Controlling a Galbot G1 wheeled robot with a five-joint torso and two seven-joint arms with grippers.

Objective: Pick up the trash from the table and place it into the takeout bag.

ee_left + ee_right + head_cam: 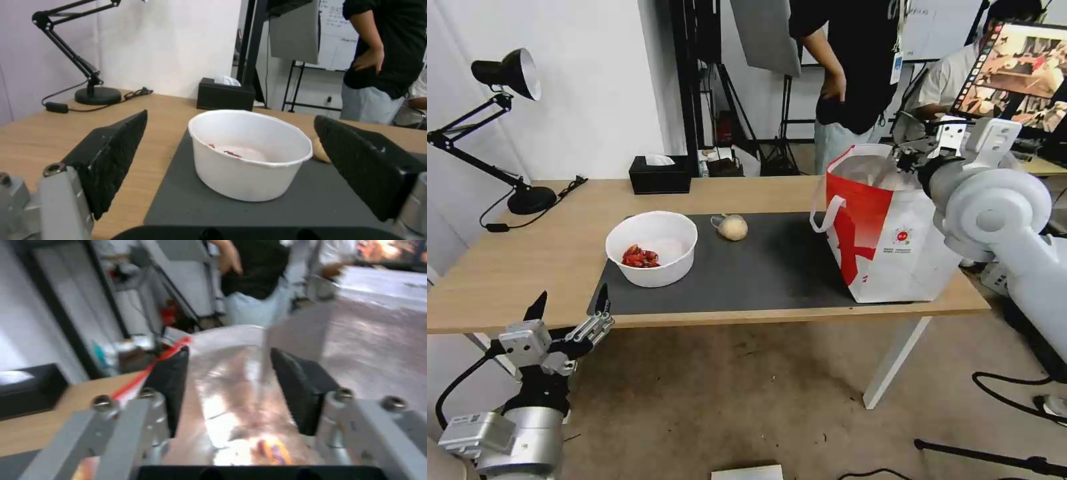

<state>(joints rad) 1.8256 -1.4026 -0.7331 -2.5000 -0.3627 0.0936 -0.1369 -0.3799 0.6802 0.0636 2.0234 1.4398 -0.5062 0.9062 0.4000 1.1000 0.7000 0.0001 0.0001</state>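
White bowl (pixel 652 257) upright on mat (pixel 774 267), left gripper (pixel 570 307) open nearby.

Right gripper (pixel 228 391) with black pads parted, empty, above silver foil lining of red-edged takeout bag (pixel 231 373).

Left end effector (pixel 569 304): held low, fingers (pixel 111 160) spread wide, nothing gripped. Right arm (pixel 1000 213): raised, extended forward; right end effector (pixel 229 390) fingers parted, nothing held.

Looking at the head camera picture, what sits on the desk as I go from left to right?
Desk lamp → black tissue box → white bowl → beige wrapped ball → red-and-white takeout bag.
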